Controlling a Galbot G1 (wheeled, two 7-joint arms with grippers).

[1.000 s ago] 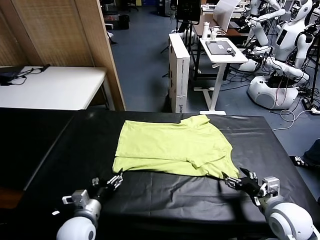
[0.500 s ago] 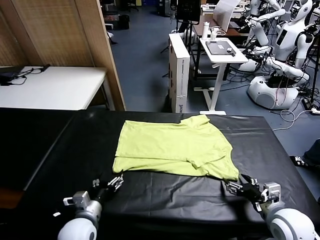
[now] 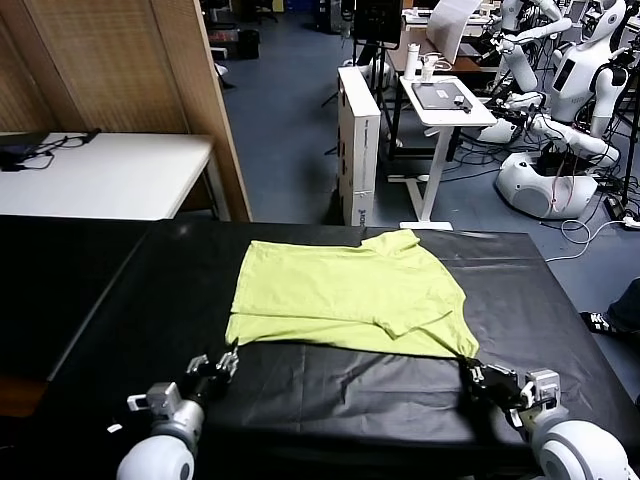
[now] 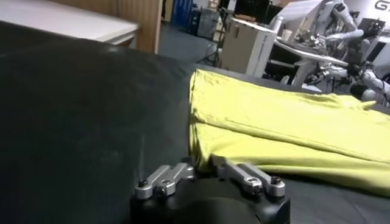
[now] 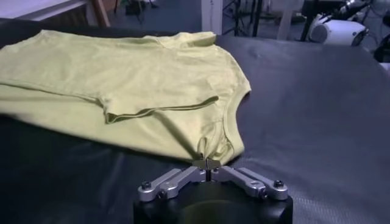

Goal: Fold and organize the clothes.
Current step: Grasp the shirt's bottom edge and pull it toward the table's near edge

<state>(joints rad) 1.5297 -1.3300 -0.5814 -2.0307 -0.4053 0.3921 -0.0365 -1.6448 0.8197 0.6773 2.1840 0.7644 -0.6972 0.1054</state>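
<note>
My lime T-shirt (image 3: 350, 297) lies partly folded, a sleeve turned in, on the black table (image 3: 120, 300). My left gripper (image 3: 222, 362) is still closing at its near left corner; my right gripper (image 3: 470, 372) pinches the near right corner.

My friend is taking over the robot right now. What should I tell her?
Left end effector: partly open at the near left corner of the lime T-shirt; whether it has caught the cloth is not clear.
Right end effector: shut on the near right corner of the T-shirt.
The shirt lies on the black table, one sleeve already turned in over the body.
Done: both near corners reached and the right end effector closed.
Left: probably lift the near edge, carry it over toward the far edge, then finish folding and tidy.
</note>
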